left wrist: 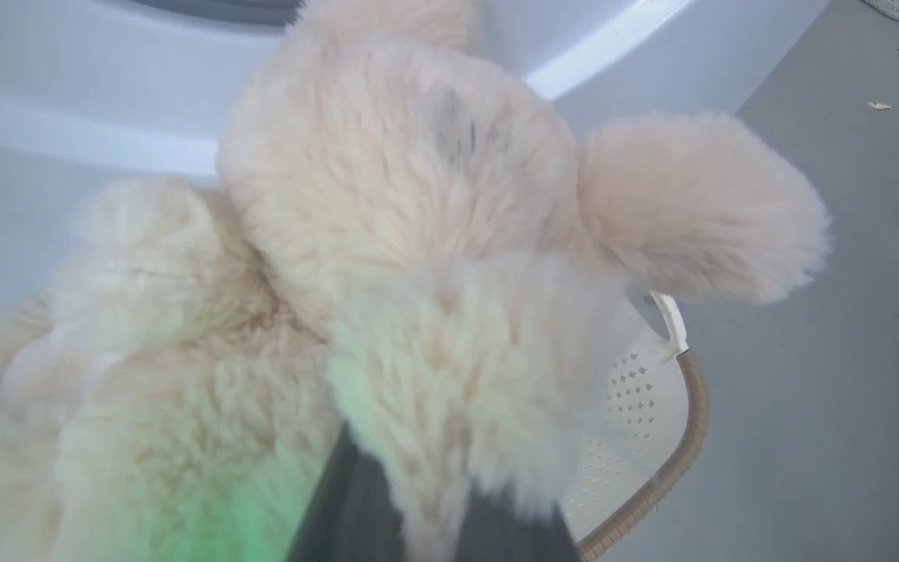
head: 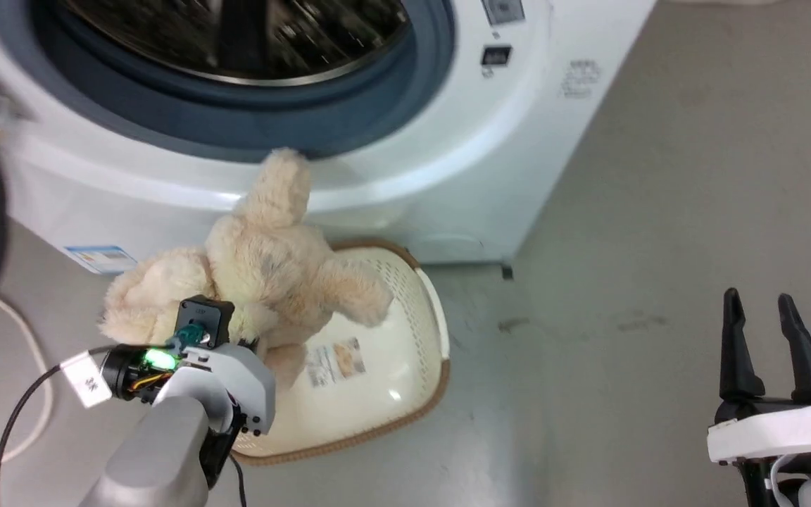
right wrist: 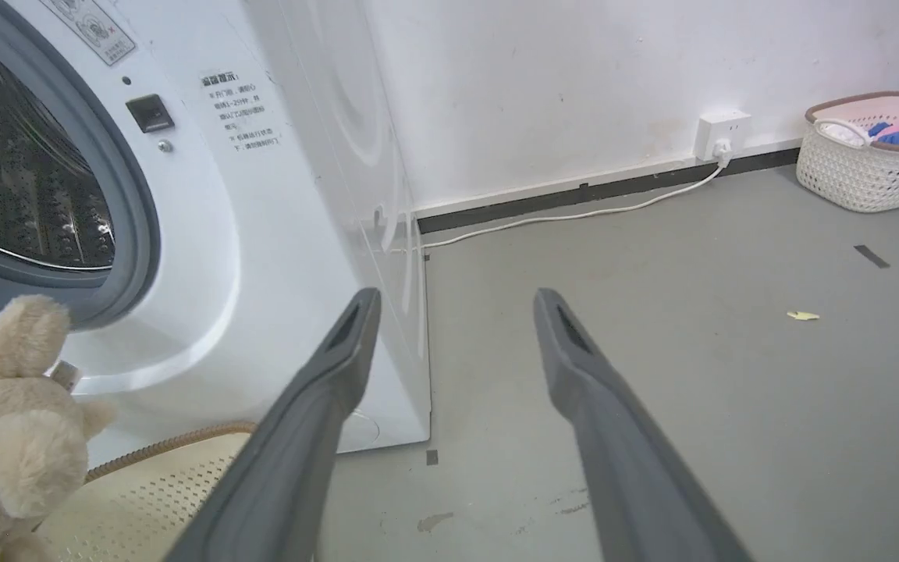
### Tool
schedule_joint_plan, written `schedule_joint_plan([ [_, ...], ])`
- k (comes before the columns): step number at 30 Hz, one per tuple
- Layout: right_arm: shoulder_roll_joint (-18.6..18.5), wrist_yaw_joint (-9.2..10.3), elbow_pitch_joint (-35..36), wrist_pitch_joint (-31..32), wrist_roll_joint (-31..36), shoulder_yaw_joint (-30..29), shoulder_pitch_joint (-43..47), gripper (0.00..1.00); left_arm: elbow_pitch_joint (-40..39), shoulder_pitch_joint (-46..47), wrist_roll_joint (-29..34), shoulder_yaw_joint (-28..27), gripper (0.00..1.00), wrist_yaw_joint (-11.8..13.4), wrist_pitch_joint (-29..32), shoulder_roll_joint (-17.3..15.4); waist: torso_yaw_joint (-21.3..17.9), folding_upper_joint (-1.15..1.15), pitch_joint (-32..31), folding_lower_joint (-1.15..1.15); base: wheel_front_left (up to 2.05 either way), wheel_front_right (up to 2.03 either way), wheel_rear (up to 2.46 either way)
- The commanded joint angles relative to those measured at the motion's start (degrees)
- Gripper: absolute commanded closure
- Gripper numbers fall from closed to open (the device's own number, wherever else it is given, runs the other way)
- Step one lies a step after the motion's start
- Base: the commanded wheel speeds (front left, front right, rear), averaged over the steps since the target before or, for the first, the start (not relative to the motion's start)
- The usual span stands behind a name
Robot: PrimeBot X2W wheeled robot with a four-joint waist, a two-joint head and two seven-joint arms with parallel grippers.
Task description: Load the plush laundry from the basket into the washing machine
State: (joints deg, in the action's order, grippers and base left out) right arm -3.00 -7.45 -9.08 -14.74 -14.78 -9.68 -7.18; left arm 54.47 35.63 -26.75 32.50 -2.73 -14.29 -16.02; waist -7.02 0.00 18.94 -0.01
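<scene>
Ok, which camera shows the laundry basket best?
The head view: it shows most of the basket, rim and label sticker included, partly covered by the plush toy. The left wrist view catches a rim sliver; the right wrist view, a perforated corner.

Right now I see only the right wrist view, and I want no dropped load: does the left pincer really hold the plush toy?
Observer: Yes. The left wrist view shows the left pincer shut on a limb of the plush toy, its fingers sunk in fur.
Operator: Is there more laundry to fetch?
Observer: The head view shows the basket bare where its inside is visible, except for a label sticker.
</scene>
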Motion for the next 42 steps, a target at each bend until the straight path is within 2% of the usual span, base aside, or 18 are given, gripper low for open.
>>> schedule_joint_plan([
  [1, 0.13, -0.03, -0.04, -0.26, 0.44, -0.16, 0.73, 0.00, -3.67, -2.22, 0.75, -1.22, 1.00, 1.08, -0.69, -0.88, 2.76, 0.00, -3.90, 0.01, 0.00, 0.00, 0.00],
  [8, 0.13, -0.03, 0.38, -0.26, 0.57, -0.87, 2.15, 0.00, -20.48, -9.83, 3.75, -6.33, 1.00, 3.68, -0.70, -2.94, 3.82, 0.00, -6.20, 0.01, 0.00, 0.00, 0.00],
  [13, 0.13, -0.03, 1.36, -0.26, -0.07, -0.60, 2.16, 0.00, -29.75, -12.27, 4.81, -9.74, 1.00, 4.88, -0.70, -4.86, 3.30, 0.00, -4.60, 0.01, 0.00, 0.00, 0.00],
  [17, 0.13, -0.03, 2.02, -0.26, -0.48, 0.29, 1.12, 0.00, -34.94, -10.57, 5.61, -10.68, 1.00, 4.96, -0.22, -7.11, 1.98, 0.00, -1.13, 0.01, 0.00, 0.00, 0.00],
  [23, 0.13, -0.03, 2.91, -0.26, -1.42, 1.75, -1.65, 0.00, -41.17, -2.20, 5.86, -11.83, 1.00, 4.12, 5.62, -10.23, -1.02, 0.00, 6.13, 0.01, 0.00, 0.00, 0.00],
  [29, 0.13, -0.03, 3.09, -0.26, -9.27, 3.06, -5.66, 0.00, -41.90, 10.10, 4.06, -15.17, 1.00, 2.20, 12.50, -14.22, -5.54, 0.00, 12.87, 0.01, 0.00, 0.00, 0.00],
  [35, 0.13, -0.03, 4.38, -0.26, -17.54, 4.16, -8.89, 0.00, -37.60, 24.21, 4.33, -16.37, 1.00, -0.41, 19.27, -18.49, -9.80, 0.00, 18.72, 0.01, 0.00, 0.00, 0.00],
  [39, 0.13, -0.03, 6.14, -0.26, -19.31, 5.61, -10.51, 0.00, -32.95, 33.70, 5.80, -15.60, 1.00, -1.74, 21.98, -20.07, -12.25, 0.00, 21.75, 0.01, 0.00, 0.00, 0.00],
  [40, 0.13, -0.03, 6.14, -0.26, -19.31, 5.61, -10.51, 0.00, -32.95, 33.70, 5.80, -15.60, 1.00, -1.74, 21.98, -20.07, -12.25, 0.00, 21.75, 0.01, 0.00, 0.00, 0.00],
  [41, 0.13, -0.03, 7.01, -0.26, -20.07, 6.13, -10.91, 0.00, -30.05, 38.29, 6.36, -15.17, 1.00, -2.19, 22.79, -20.23, -13.21, 0.00, 23.05, 0.01, 0.00, 0.00, 0.00],
  [42, 0.13, -0.03, 7.01, -0.26, -20.07, 6.13, -10.91, 0.00, -30.05, 38.29, 6.36, -15.17, 1.00, -2.19, 22.79, -20.23, -13.21, 0.00, 23.05, 0.01, 0.00, 0.00, 0.00],
])
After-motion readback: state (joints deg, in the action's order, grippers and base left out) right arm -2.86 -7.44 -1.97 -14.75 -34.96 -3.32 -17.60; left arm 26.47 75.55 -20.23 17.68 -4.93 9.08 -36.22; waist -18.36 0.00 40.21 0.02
